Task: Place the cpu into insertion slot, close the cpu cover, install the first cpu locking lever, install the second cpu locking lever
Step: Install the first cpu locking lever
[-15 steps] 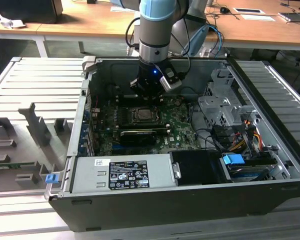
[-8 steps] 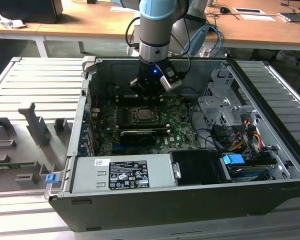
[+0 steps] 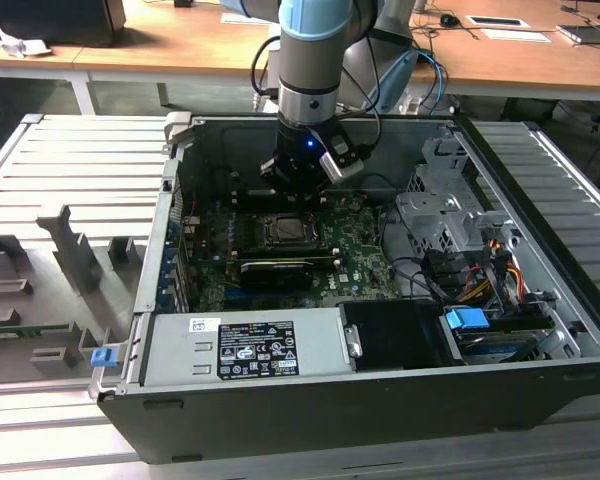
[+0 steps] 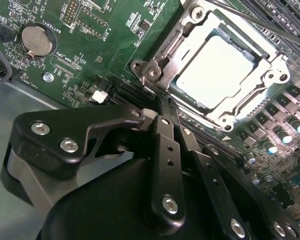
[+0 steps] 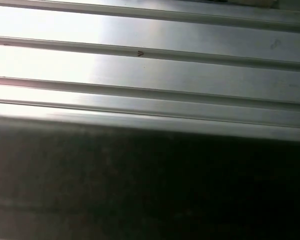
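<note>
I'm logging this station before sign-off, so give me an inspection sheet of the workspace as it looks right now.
Surface: green motherboard inside an open computer case.
Job's things: cpu seated in the insertion slot; cpu cover closed over it.
Clutter: grey slotted holders on the panel at left; papers and other items on the desks behind.
Grippers: gripper beside the socket's edge, holding nothing visible.
Cables: coloured bundle at the exterior view's right.
Surroundings: wooden desks behind; ribbed metal panel.

Open space lies above the silvery metal cpu cover (image 4: 221,70). The black gripper (image 3: 298,182) hangs just behind it. The grey drive cage (image 3: 445,215) crowds the exterior view's right.
</note>
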`<state>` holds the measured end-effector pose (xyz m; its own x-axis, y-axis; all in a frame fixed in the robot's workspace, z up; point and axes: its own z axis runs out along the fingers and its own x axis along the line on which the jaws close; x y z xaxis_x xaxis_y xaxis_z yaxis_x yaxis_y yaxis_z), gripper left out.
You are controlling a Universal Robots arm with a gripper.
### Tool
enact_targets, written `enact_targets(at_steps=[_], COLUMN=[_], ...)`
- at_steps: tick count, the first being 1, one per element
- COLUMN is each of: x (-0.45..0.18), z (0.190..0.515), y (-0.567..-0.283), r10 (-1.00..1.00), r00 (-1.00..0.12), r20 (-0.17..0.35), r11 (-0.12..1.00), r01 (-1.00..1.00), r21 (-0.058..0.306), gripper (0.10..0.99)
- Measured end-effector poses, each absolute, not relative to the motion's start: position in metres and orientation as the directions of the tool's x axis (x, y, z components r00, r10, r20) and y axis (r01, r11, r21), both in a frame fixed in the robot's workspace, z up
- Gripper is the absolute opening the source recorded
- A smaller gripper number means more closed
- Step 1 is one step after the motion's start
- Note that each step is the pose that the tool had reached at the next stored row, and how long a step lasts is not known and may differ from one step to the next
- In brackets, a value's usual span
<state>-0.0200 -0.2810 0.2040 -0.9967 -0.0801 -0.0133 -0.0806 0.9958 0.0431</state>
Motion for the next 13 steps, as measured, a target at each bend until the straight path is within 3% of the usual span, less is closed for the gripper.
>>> enact_targets(at_steps=[13], x=[-0.0195], z=[0.2040], y=[-0.2810], r10=[-0.080], r00=[-0.997], r20=[-0.014], r11=[0.996], r01=[-0.081], r21=[0.044], gripper=[0.106])
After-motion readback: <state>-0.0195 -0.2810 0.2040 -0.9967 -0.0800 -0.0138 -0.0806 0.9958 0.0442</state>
